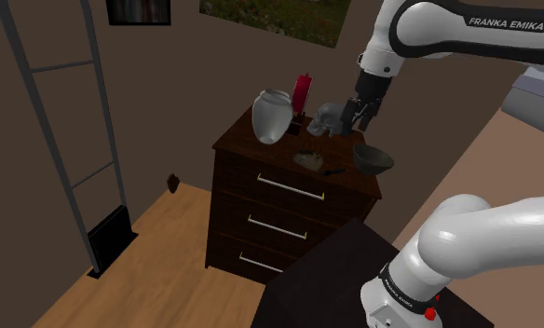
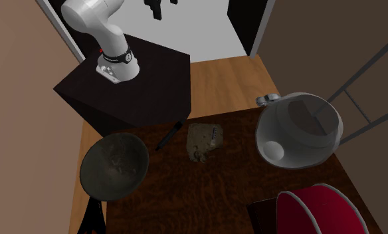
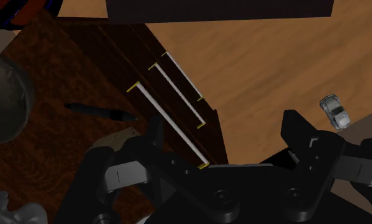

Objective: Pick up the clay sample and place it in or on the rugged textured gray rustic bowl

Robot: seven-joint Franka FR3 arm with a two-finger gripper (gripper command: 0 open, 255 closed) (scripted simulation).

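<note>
Directly below the jaws of the gripper [image 1: 358, 122] stands a dark wooden chest of three drawers [image 1: 261, 210] with pale bar handles [image 1: 290, 189]. Further down lies a plank floor [image 1: 149, 247]. Beyond the jaws rises a taupe wall [image 1: 196, 75]. A grey metal frame [image 1: 50, 140] stands well aside, toward the shoulder view's left.

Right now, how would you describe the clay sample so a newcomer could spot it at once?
Find the dark wooden dresser with three drawers. On its top, between the dark grey bowl and the big pale vase, lies the clay sample. It is the only flat, tan-brown, lumpy slab; the black pen beside it is thin and straight.
</note>
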